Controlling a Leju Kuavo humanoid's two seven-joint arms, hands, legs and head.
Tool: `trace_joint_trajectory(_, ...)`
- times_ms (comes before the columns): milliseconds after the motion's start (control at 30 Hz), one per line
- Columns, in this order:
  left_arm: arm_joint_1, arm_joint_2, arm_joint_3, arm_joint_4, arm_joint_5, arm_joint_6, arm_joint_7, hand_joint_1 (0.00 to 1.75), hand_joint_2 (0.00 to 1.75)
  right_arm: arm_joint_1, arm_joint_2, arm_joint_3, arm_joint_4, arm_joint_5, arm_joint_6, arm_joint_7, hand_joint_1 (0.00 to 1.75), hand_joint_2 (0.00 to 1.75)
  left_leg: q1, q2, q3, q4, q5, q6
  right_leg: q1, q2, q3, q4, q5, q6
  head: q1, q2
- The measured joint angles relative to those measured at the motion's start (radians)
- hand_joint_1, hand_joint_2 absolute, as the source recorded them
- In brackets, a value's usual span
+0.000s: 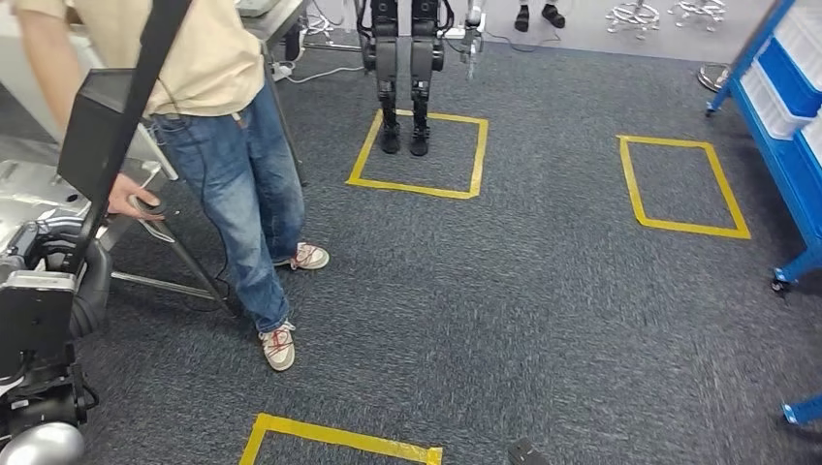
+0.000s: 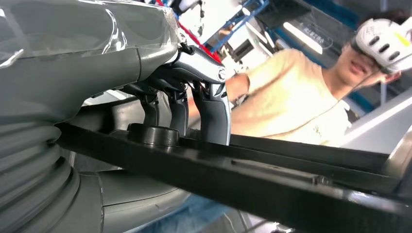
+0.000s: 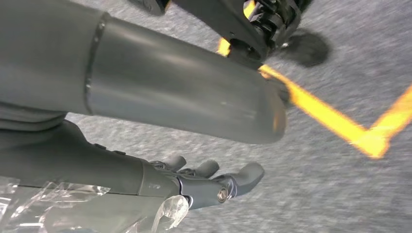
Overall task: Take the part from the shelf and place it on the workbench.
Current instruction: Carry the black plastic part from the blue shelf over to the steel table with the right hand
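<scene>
- The left hand (image 2: 189, 97) has its dark fingers (image 2: 214, 114) hooked over the edge of a long black part (image 2: 252, 179), with the thick thumb below it. That wrap-around hold looks meant to keep a long, flat piece from slipping while it is carried.
- In the head view, the left arm (image 1: 44, 300) sits low at the left edge with a pale silvery sheet-metal piece (image 1: 29, 194) beside it. Whether that piece belongs to the black part, I cannot tell.
- The right hand (image 3: 204, 182) hangs at the robot's side above the grey carpet (image 3: 340, 194), fingers apart and lightly curled, holding nothing. It appears spare for this carry.
- A person (image 1: 223, 116) in a cream shirt and jeans stands just beside the left arm, one hand (image 1: 131, 199) low near the metal piece, wearing a VR headset and probably operating the robot.
- Yellow tape squares (image 1: 419, 155) mark standing spots on the floor, and another robot's legs (image 1: 405, 77) stand in the far one.
- The blue shelf (image 1: 785, 126) stands well off to the right, so the part is judged already taken. The worktop is not clearly made out, so placing remains to be done.
</scene>
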Motion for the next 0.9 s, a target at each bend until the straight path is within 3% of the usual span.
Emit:
trace_joint_trajectory(67, -0.001, -0.002, -0.003, 0.005, 0.0, -0.001, -0.005, 1.75, 1.75, 0.004, 0.0, -0.004, 0.0, -0.001, 0.0, 0.0, 0.0, 0.0, 0.002, -0.025, 0.0, 0.0, 0.001, 0.003, -0.004, 0.045, -0.07, 0.141, -0.063, 0.006, 0.001, 0.0)
trace_joint_trajectory(100, 0.0, -0.002, -0.004, 0.008, 0.0, -0.001, -0.006, 1.75, 1.75, 0.006, 0.0, -0.006, 0.0, -0.001, 0.001, 0.0, 0.0, 0.0, 0.002, -0.039, -0.001, 0.0, 0.001, 0.003, -0.006, 0.05, -0.1, 0.195, -0.078, 0.009, 0.001, 0.0)
trace_joint_trajectory(133, 0.001, -0.003, -0.004, 0.011, 0.001, -0.001, -0.006, 1.75, 1.75, 0.009, 0.0, -0.009, 0.0, -0.001, 0.002, 0.0, 0.0, 0.0, 0.003, -0.054, -0.001, 0.001, 0.001, 0.003, -0.009, 0.052, -0.114, 0.215, -0.074, 0.011, 0.001, 0.0)
trace_joint_trajectory(167, 0.002, -0.004, -0.004, 0.014, 0.001, -0.001, -0.007, 1.75, 1.75, 0.011, 0.0, -0.012, 0.0, -0.001, 0.003, 0.0, 0.0, 0.0, 0.005, -0.069, 0.0, 0.002, 0.001, 0.002, -0.011, 0.054, -0.108, 0.194, -0.05, 0.014, 0.001, 0.0)
trace_joint_trajectory(200, 0.002, -0.004, -0.004, 0.017, 0.002, 0.0, -0.007, 1.75, 1.75, 0.013, 0.0, -0.015, 0.0, 0.001, 0.004, 0.0, 0.0, 0.0, 0.007, -0.085, 0.0, 0.004, 0.001, 0.0, -0.016, 0.063, -0.083, 0.134, -0.012, 0.016, 0.001, 0.0)
trace_joint_trajectory(267, 0.002, -0.005, -0.004, 0.021, 0.007, 0.001, -0.009, 1.75, 1.75, 0.016, 0.001, -0.018, 0.0, 0.009, 0.006, 0.0, 0.0, 0.0, 0.011, -0.113, -0.004, 0.013, -0.003, -0.011, -0.027, 0.111, -0.022, -0.007, 0.053, 0.02, 0.001, 0.0)
trace_joint_trajectory(333, 0.003, -0.006, -0.002, 0.025, 0.015, 0.003, -0.012, 1.75, 1.75, 0.014, 0.004, -0.019, 0.0, 0.02, 0.007, 0.003, 0.0, 0.0, 0.012, -0.136, -0.013, 0.018, -0.004, -0.025, -0.031, 0.139, 0.004, -0.069, 0.07, 0.016, 0.001, 0.0)
trace_joint_trajectory(400, 0.007, -0.007, 0.0, 0.03, 0.028, 0.009, -0.02, 1.75, 1.75, 0.006, 0.013, -0.02, -0.002, 0.031, 0.007, 0.005, 0.0, 0.0, 0.017, -0.156, -0.02, 0.016, -0.001, -0.038, -0.026, 0.115, 0.006, -0.072, 0.071, 0.002, 0.001, 0.0)
trace_joint_trajectory(467, 0.016, -0.006, 0.007, 0.034, 0.048, 0.017, -0.027, 1.75, 1.75, -0.006, 0.023, -0.02, -0.004, 0.043, 0.007, 0.007, 0.0, 0.0, 0.017, -0.127, -0.037, 0.045, -0.018, -0.047, -0.025, 0.088, 0.007, -0.075, 0.073, -0.012, 0.0, 0.0)
trace_joint_trajectory(533, 0.022, -0.005, 0.017, 0.039, 0.066, 0.025, -0.031, 1.75, 1.75, -0.017, 0.031, -0.02, -0.006, 0.055, 0.006, 0.011, 0.0, 0.0, 0.014, -0.061, -0.089, 0.156, -0.075, -0.052, -0.021, 0.062, 0.007, -0.076, 0.073, -0.022, -0.002, 0.0)
trace_joint_trajectory(567, 0.024, -0.004, 0.023, 0.043, 0.074, 0.028, -0.033, 1.75, 1.75, -0.021, 0.035, -0.02, -0.006, 0.06, 0.005, 0.015, 0.0, 0.0, 0.014, -0.04, -0.125, 0.23, -0.106, -0.054, -0.018, 0.049, 0.007, -0.076, 0.072, -0.026, -0.002, 0.0)
trace_joint_trajectory(633, 0.03, -0.001, 0.035, 0.048, 0.091, 0.032, -0.04, 1.75, 1.75, -0.034, 0.049, -0.02, -0.006, 0.069, 0.003, 0.028, 0.0, 0.0, 0.015, -0.024, -0.172, 0.323, -0.132, -0.056, -0.013, 0.021, 0.008, -0.076, 0.069, -0.03, -0.002, 0.0)
trace_joint_trajectory(667, 0.032, 0.002, 0.042, 0.051, 0.099, 0.033, -0.043, 1.75, 1.75, -0.042, 0.057, -0.02, -0.007, 0.073, 0.001, 0.035, 0.0, 0.0, 0.015, -0.02, -0.167, 0.313, -0.119, -0.056, -0.012, 0.007, 0.008, -0.076, 0.068, -0.031, -0.002, 0.0)
trace_joint_trajectory(700, 0.033, 0.006, 0.05, 0.053, 0.106, 0.033, -0.045, 1.75, 1.75, -0.051, 0.067, -0.02, -0.008, 0.076, -0.001, 0.04, 0.0, 0.0, 0.014, -0.011, -0.141, 0.263, -0.091, -0.054, -0.011, -0.006, 0.01, -0.076, 0.066, -0.032, -0.002, 0.0)
trace_joint_trajectory(767, 0.028, 0.013, 0.064, 0.056, 0.112, 0.031, -0.047, 1.75, 1.75, -0.069, 0.085, -0.02, -0.013, 0.078, -0.004, 0.047, 0.0, 0.0, 0.006, 0.039, -0.065, 0.116, -0.032, -0.043, -0.006, -0.031, 0.015, -0.076, 0.061, -0.028, -0.002, 0.0)
trace_joint_trajectory(833, 0.014, 0.017, 0.071, 0.057, 0.114, 0.028, -0.048, 1.75, 1.75, -0.086, 0.101, -0.02, -0.017, 0.078, -0.007, 0.051, 0.0, 0.0, -0.005, 0.072, -0.025, 0.033, -0.008, -0.03, -0.001, -0.054, 0.02, -0.075, 0.055, -0.02, -0.002, 0.0)
trace_joint_trajectory(900, 0.0, 0.019, 0.075, 0.06, 0.117, 0.025, -0.048, 1.75, 1.75, -0.104, 0.115, -0.02, -0.02, 0.078, -0.007, 0.053, 0.0, 0.0, -0.008, 0.051, -0.025, 0.023, -0.005, -0.02, 0.0, -0.078, 0.026, -0.078, 0.049, -0.01, -0.001, 0.0)
